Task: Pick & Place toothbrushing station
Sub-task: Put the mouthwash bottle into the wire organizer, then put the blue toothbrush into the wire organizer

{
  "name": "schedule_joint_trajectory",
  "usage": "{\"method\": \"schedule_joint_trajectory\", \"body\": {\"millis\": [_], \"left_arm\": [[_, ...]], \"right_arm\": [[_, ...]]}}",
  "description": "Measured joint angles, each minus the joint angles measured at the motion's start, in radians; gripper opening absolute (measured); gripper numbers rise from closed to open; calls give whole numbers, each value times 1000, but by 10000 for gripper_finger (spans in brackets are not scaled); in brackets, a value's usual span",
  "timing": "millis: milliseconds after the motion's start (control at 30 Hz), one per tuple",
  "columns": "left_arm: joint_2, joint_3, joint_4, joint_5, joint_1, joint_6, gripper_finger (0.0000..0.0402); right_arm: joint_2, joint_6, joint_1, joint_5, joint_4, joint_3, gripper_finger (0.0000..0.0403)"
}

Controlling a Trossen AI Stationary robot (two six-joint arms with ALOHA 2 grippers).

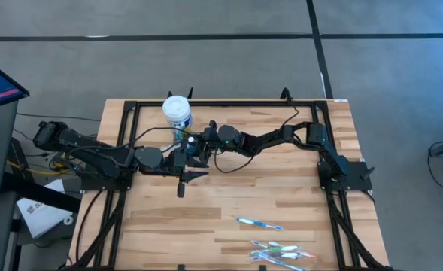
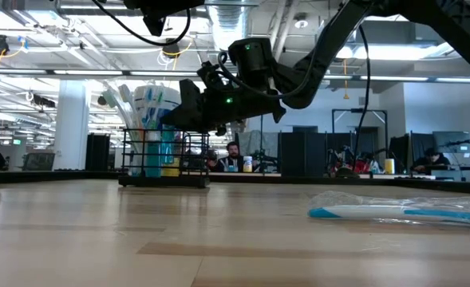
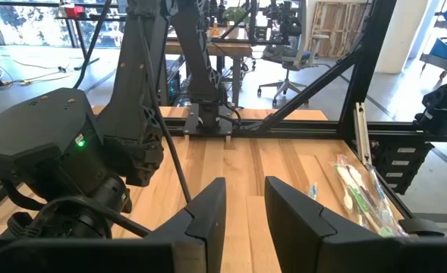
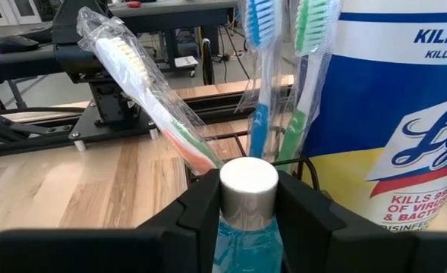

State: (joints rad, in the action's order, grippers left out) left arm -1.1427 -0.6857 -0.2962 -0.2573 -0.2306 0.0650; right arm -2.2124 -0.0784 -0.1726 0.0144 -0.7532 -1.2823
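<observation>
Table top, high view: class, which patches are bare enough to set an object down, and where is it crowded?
Free: the near-left boards, between the left gripper and the loose blue toothbrush, and the stretch right of the right gripper. Crowded: around the wipes tub and black caddy, and the near-right wrapped toothbrushes.

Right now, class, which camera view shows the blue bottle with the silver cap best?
The right wrist view: the blue bottle fills the foreground, its silver cap between the right gripper fingers, with wrapped toothbrushes and the white tub behind. The low view shows only blue inside the caddy. In the high view arms hide it; the left wrist view misses it.
</observation>
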Motion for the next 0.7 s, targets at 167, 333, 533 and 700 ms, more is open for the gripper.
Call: {"method": "schedule_joint_trajectory", "body": {"millis": [167,333,533,700], "left_arm": [[0,0,0,0,0,0,87],[0,0,0,0,0,0,87],[0,0,0,0,0,0,87],[0,0,0,0,0,0,87]], "right_arm": [[0,4,0,-17,0,0,118],[0,3,0,-18,10,0,147],[0,2,0,-18,15,0,161],[0,2,0,-17,16,0,152]]}}
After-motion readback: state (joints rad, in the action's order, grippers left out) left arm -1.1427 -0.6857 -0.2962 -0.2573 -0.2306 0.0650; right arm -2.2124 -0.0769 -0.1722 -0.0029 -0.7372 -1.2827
